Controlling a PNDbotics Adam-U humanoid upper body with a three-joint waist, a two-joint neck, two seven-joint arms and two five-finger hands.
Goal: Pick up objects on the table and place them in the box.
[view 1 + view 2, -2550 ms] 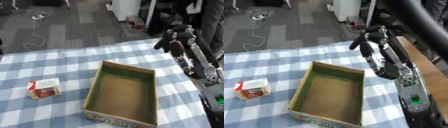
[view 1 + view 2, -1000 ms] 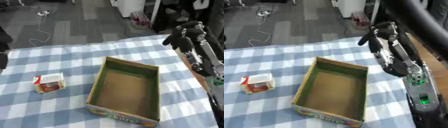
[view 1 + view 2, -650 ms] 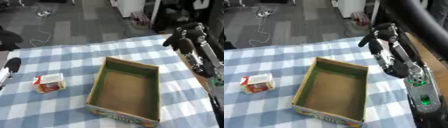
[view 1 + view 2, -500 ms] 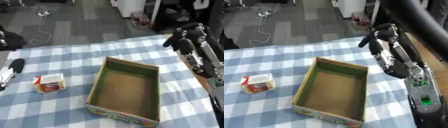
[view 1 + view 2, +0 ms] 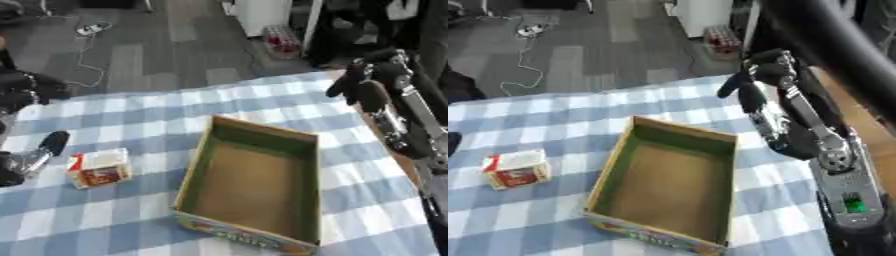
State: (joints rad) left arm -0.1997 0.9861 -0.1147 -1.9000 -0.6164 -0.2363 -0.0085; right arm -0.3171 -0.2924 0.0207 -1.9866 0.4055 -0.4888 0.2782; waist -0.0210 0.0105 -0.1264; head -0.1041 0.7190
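The open cardboard box (image 5: 254, 185) sits mid-table on the blue checked cloth (image 5: 157, 107); print on its near wall is unreadable. A small red-and-white carton (image 5: 98, 169) lies near the left edge, label illegible. The left hand (image 5: 35, 152), partly cut off there, extends a finger toward it. The right hand (image 5: 754, 82) hangs curled, empty, over the far right corner.

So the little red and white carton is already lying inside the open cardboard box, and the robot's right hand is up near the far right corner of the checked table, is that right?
Not quite. The box is empty; the red and white carton lies on the checked tablecloth to the box's left, apart from it, as the left eye view shows. The right hand is indeed raised near the table's far right corner.
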